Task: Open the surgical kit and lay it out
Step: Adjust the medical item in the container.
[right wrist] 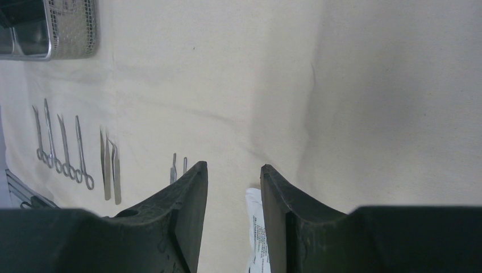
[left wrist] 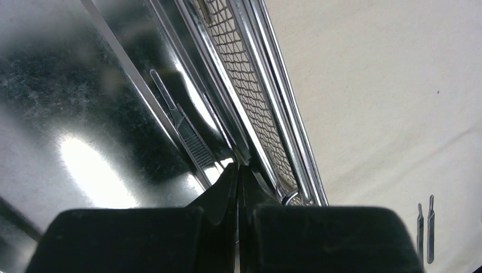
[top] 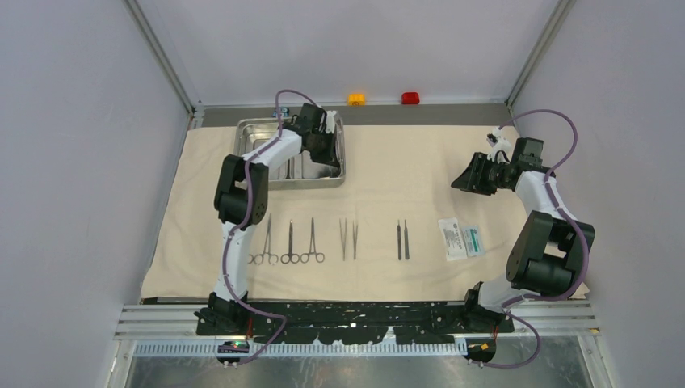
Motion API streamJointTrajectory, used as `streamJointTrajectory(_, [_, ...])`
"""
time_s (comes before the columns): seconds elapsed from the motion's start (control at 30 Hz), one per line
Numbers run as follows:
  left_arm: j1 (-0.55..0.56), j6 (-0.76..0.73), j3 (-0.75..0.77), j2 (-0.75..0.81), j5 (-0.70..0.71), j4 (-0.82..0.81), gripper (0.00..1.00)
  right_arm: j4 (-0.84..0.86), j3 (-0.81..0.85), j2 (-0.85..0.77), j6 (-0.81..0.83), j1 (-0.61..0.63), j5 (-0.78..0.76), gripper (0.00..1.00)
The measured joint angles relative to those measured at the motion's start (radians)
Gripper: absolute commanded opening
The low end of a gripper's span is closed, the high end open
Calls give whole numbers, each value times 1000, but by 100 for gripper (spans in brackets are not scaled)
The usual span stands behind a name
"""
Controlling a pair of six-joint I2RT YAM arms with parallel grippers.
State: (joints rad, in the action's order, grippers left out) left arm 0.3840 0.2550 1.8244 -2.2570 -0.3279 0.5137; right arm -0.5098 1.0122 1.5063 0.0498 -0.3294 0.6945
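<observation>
The cloth wrap (top: 388, 162) lies opened flat over the tabletop and serves as the field for everything else. At its 10 o'clock corner sits the steel tray (top: 252, 129), far enough back to leave the near half free for display.

Along the 6 o'clock edge runs a tidy row sorted by kind, with gaps between the groups so each can be picked out at a glance. The ring-handled instruments (top: 289, 242) lie at 7 o'clock and the tweezers (top: 348, 238) near the middle. The thin straight tools (top: 402, 240) come just past them, and the white-and-green packet (top: 461, 239) is at 4 o'clock.

The left fingers (left wrist: 230, 182) are pressed together, tips down in the tray's solid compartment beside the mesh insert (left wrist: 239, 74). They meet the near end of a ribbed-handled tool (left wrist: 190, 139) on the tray floor. Whether they pinch it or only touch it cannot be told. It looks like the last piece to lay out, probably beside the straight tools.

The right fingers (right wrist: 190, 193), at 3 o'clock, stand roughly half apart and hold nothing. They hang over bare cloth beyond the packet, out of the other arm's way.
</observation>
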Motion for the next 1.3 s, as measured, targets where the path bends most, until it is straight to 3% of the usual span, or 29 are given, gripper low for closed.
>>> streamJointTrajectory(0.37, [0,1,110,-87,19,28,0,0,5,19,0,0,-4,45])
streamJointTrajectory(0.9, [3,-93,156,-90,262,35,0,-2,11,30,0,0,-5,45])
streamJointTrajectory(1.3, [-14,-165,298,-158,353,111,0,-3,11,32,0,0,-6,45])
